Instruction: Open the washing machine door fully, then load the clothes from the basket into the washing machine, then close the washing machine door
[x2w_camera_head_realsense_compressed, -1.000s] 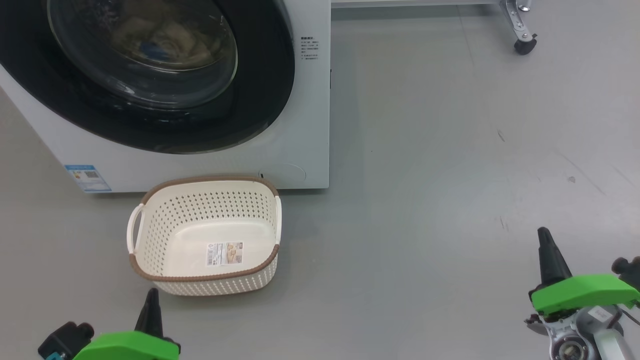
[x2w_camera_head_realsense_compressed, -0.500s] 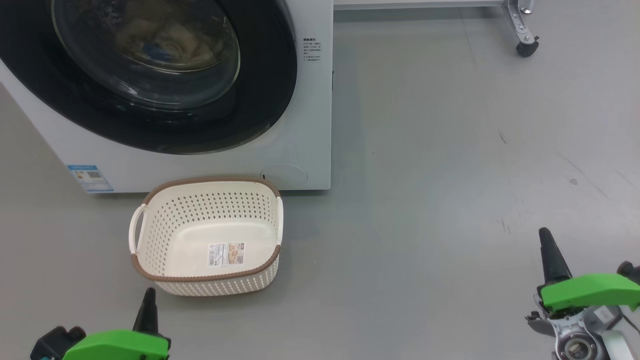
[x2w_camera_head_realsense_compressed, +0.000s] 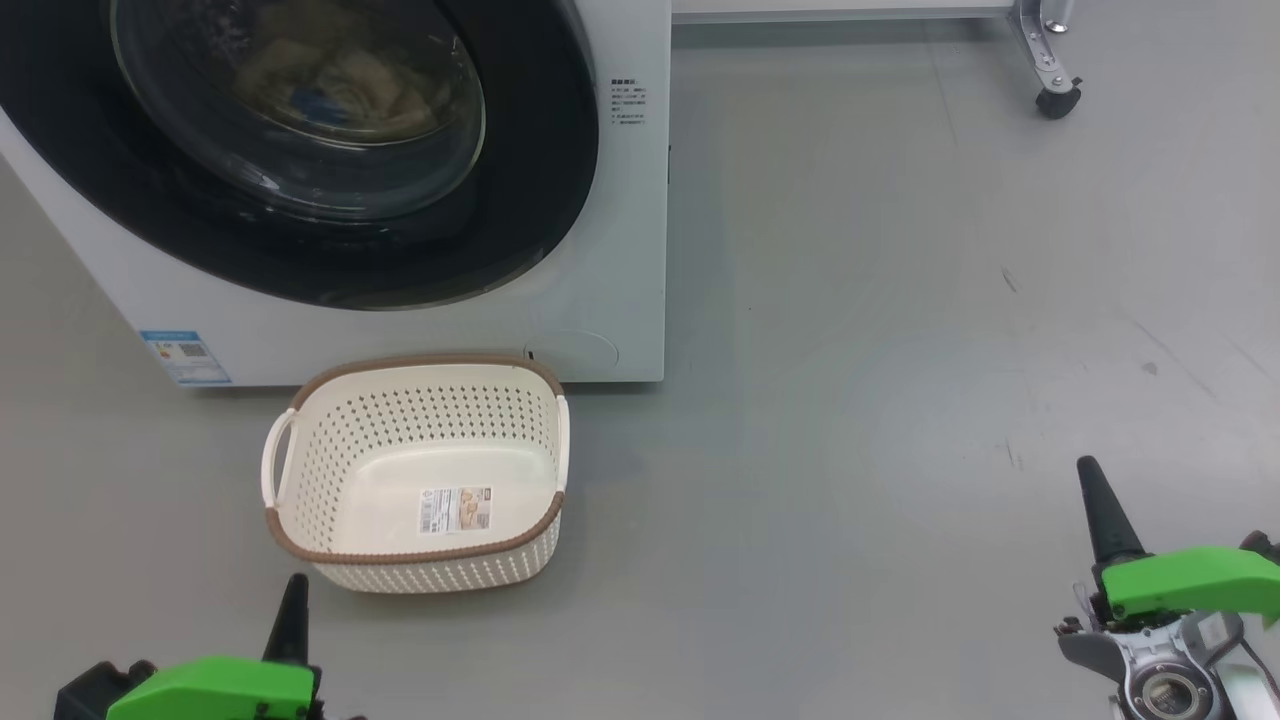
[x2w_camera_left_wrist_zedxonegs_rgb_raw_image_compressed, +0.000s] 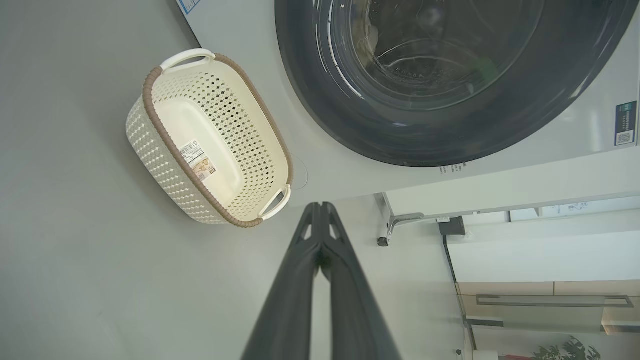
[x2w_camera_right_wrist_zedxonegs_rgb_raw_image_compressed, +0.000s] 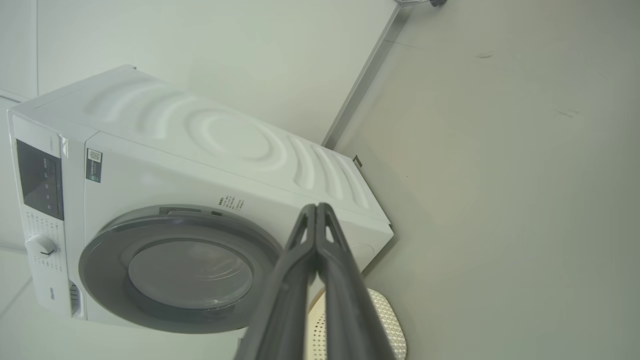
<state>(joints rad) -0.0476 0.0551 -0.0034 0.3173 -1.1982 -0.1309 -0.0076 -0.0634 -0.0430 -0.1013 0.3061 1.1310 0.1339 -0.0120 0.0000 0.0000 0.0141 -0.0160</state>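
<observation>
Floor (x2w_camera_head_realsense_compressed: 900, 300): smooth pale grey surface, marked by small dark scuffs (x2w_camera_head_realsense_compressed: 1008, 280) toward three o'clock in the head view.
Washing machine (x2w_camera_head_realsense_compressed: 620, 250): white, stood directly on the floor at eleven o'clock.
Basket (x2w_camera_head_realsense_compressed: 440, 575): cream, perforated, brown-rimmed, set upright on the floor at eight o'clock, just before the machine's base; contact between them cannot be told.
Caster (x2w_camera_head_realsense_compressed: 1058, 100): black wheel under a metal leg, rested on the floor at one o'clock, well apart from both.
</observation>
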